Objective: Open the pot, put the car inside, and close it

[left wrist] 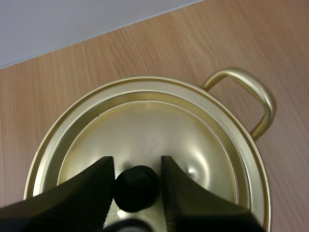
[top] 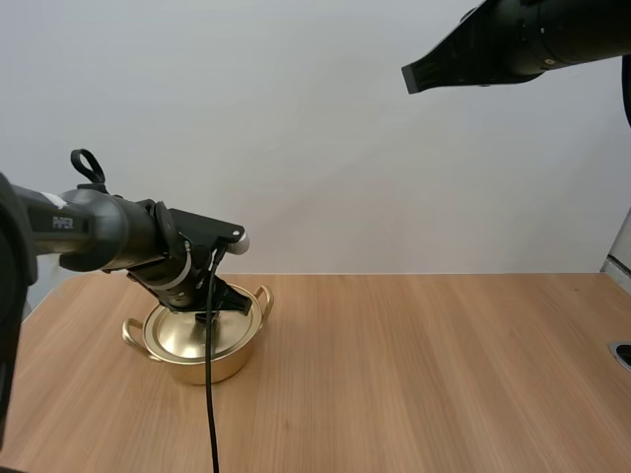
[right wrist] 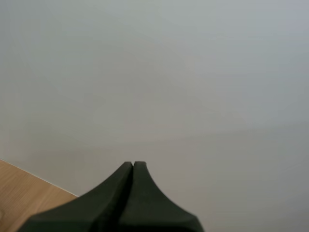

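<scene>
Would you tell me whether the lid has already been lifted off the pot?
No, the lid sits flat in the pot, with the left gripper open around its black knob.

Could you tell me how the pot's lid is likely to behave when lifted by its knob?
The lid looks like thin, rigid metal, so it is probably light and stiff. Its small round knob, between the left fingers, may let it swing or slip.

pot [top: 202, 367] inside: hidden under lid [left wrist: 159, 130] | knob [left wrist: 136, 187]: behind left arm [top: 108, 232] in high view (so are the left gripper [left wrist: 137, 165] tips) | pot's near rim: cut off, left wrist view | right arm [top: 523, 39]: cut by high view's edge
</scene>
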`<act>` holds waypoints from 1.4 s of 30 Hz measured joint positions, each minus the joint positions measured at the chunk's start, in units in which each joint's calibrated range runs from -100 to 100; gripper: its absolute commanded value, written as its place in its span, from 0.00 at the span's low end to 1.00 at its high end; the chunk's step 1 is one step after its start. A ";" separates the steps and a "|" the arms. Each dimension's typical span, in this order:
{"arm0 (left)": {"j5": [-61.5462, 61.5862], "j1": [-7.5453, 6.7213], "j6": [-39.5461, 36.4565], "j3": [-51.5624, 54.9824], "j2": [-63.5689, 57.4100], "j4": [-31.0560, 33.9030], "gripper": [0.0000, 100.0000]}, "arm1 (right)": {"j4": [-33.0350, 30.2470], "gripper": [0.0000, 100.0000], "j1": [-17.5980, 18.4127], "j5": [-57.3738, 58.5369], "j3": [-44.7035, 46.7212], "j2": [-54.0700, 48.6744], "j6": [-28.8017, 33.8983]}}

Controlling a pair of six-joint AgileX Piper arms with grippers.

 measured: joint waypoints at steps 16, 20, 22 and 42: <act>-19.80 0.00 -0.67 -3.56 -18.14 -7.45 1.00 | 0.52 0.00 0.00 4.37 0.00 -0.13 4.64; -18.64 0.00 -0.67 -0.38 -25.76 -13.68 1.00 | 2.86 0.00 0.00 4.21 0.00 -1.38 4.75; -18.48 0.00 -0.67 1.54 -29.57 -15.58 1.00 | 3.22 0.00 0.00 4.21 0.00 -2.40 4.75; -12.74 -0.07 -2.73 28.93 -67.67 -12.65 0.72 | -1.46 0.00 0.00 12.79 5.62 -14.75 7.79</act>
